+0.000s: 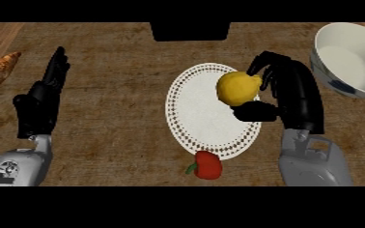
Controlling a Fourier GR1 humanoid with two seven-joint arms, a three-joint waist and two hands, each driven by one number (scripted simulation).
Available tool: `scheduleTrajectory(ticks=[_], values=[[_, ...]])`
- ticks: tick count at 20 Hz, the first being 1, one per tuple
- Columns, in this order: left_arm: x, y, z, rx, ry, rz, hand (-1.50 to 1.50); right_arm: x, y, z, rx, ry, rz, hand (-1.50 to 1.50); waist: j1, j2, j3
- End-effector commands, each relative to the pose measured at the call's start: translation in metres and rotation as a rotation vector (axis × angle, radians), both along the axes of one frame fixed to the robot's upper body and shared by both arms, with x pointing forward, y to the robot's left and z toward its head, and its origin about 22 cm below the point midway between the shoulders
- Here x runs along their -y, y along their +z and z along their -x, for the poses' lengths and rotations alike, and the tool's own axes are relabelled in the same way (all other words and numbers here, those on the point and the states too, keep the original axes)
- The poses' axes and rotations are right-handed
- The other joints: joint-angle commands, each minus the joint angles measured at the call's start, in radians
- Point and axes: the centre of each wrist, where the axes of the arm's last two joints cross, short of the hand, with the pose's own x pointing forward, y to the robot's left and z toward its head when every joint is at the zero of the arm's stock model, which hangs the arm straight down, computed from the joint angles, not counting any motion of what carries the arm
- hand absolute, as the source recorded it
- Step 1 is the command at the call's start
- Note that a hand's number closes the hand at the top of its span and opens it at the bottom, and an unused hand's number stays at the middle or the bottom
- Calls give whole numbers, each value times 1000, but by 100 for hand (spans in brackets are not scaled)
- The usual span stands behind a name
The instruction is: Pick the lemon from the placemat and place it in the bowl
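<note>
The yellow lemon (pixel 237 88) sits over the right part of the round white placemat (pixel 202 118). My right hand (pixel 291 92) is curled round it, fingers bent over its right side and the thumb under its lower edge. I cannot tell whether the lemon is lifted off the mat. The white bowl (pixel 341 58) stands at the far right, partly cut off by the edge. My left hand (pixel 43 96) rests open at the left, fingers pointing up.
A red bell pepper (pixel 206 165) lies just below the placemat's near edge. A croissant (pixel 7 63) shows at the left edge. A dark block (pixel 190 31) sits at the counter's far middle.
</note>
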Motion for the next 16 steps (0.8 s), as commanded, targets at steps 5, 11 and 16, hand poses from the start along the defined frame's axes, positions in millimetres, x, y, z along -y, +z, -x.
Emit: scheduleTrajectory(ticks=[5,11,16], values=[[-4,-15,2,9,-15,-5,0,101,16,-12,112,-215,-87,150,21,11,1],[19,15,0,26,-34,0,0,154,7,-35,182,-261,-123,150,29,8,2],[13,15,-8,-1,-49,9,0,216,0,-63,225,-359,8,150,41,15,2]])
